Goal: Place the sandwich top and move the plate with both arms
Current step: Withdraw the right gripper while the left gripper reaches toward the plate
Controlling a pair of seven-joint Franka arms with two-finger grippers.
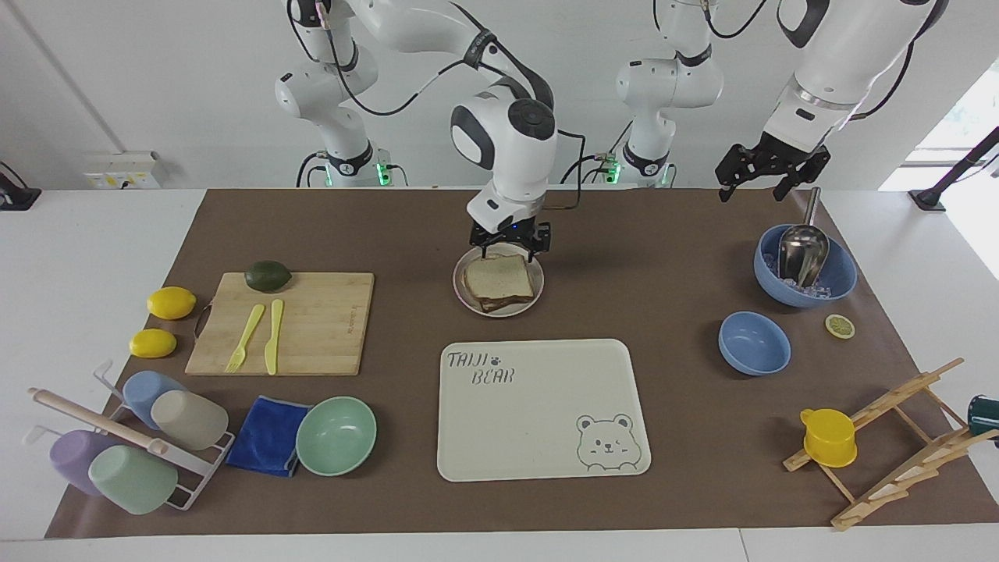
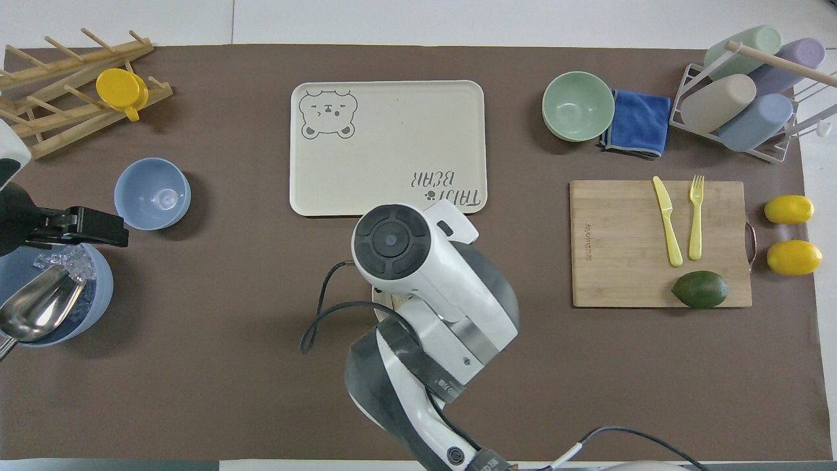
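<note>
The bread slice [image 1: 499, 275] is lying on the plate [image 1: 462, 290], with the right tool [image 1: 510, 248] hovering spread above it. The tray [image 1: 538, 406] is sitting farther from the robots than the plate. The left tool [image 1: 763, 184] is waiting spread over the desk [image 1: 640, 265], beside the scoop bowl [image 1: 839, 275].

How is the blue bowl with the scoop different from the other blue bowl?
The bowl with the scoop holds ice and a metal scoop; the smaller blue bowl is empty. The first is larger, a deeper blue and nearer to the robots; the second is paler. Both stand upright on the brown mat toward the left arm's end.
</note>
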